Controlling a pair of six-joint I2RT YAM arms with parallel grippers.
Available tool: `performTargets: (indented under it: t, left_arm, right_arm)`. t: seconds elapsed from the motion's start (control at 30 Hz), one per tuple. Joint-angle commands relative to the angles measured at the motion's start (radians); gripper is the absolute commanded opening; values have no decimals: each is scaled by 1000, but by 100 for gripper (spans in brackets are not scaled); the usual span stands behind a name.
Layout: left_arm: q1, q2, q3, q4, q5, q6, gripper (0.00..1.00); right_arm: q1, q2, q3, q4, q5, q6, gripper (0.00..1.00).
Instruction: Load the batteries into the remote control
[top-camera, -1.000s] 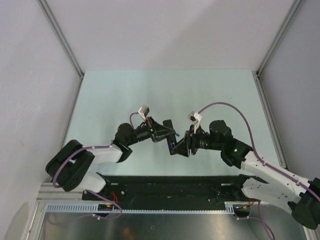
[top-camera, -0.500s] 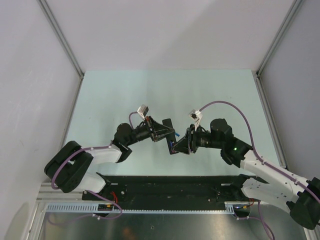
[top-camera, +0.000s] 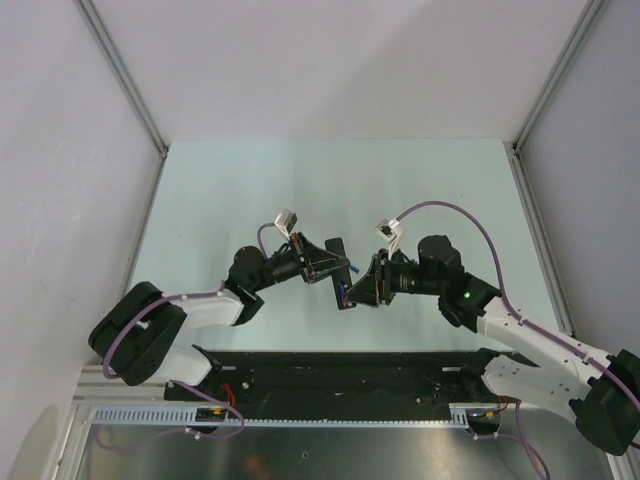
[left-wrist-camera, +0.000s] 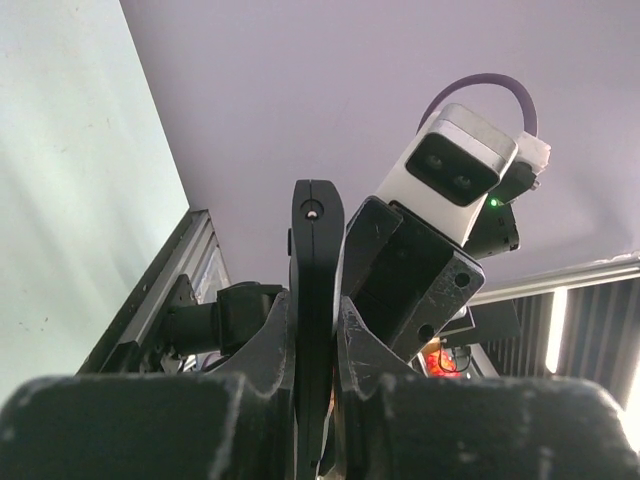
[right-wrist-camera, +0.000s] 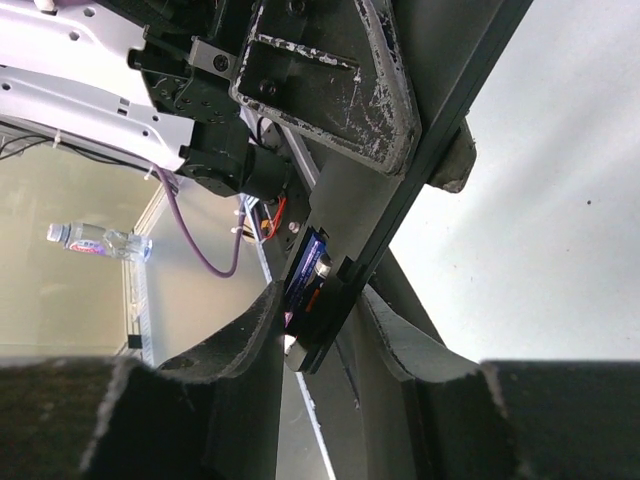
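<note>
Start on your left: the left gripper (top-camera: 326, 262) is clenched on the remote control (left-wrist-camera: 316, 300). In the left wrist view you see the remote edge-on, a slim black bar pinched between the two fingers (left-wrist-camera: 272, 350). It lies crosswise between them, its long axis running across them.

From above, this grip sits over the middle of the table (top-camera: 250, 190), with the remote's lower end reaching toward the right arm.

In the right wrist view the remote's long axis runs on a diagonal from upper right down to lower left. The left gripper's scuffed finger pad lies against its upper stretch. Near the lower end a bay in the remote faces left, and the blue battery (right-wrist-camera: 305, 268) lies in it lengthwise, along the same diagonal.

On your right, the right gripper (right-wrist-camera: 320, 297) has that lower end of the remote between its two curved fingers (right-wrist-camera: 240, 340), one on each side. The battery is just inside the left-hand finger in that view. The tips are very close to the remote's edges, but you cannot tell whether they press on it or only flank it.
</note>
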Motion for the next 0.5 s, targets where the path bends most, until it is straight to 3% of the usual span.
performTargets:
  t: [0.0, 0.37, 0.47]
  left_arm:
    - [-30, -29, 31, 63, 60, -42, 0]
    - [-30, -15, 32, 63, 71, -24, 0]
    - [-30, -15, 31, 63, 69, -18, 0]
  right_arm:
    - [-4, 27, -4, 56, 34, -14, 0]
    - [-35, 41, 5, 79, -44, 59, 0]
    - [-42, 27, 5, 81, -40, 64, 10]
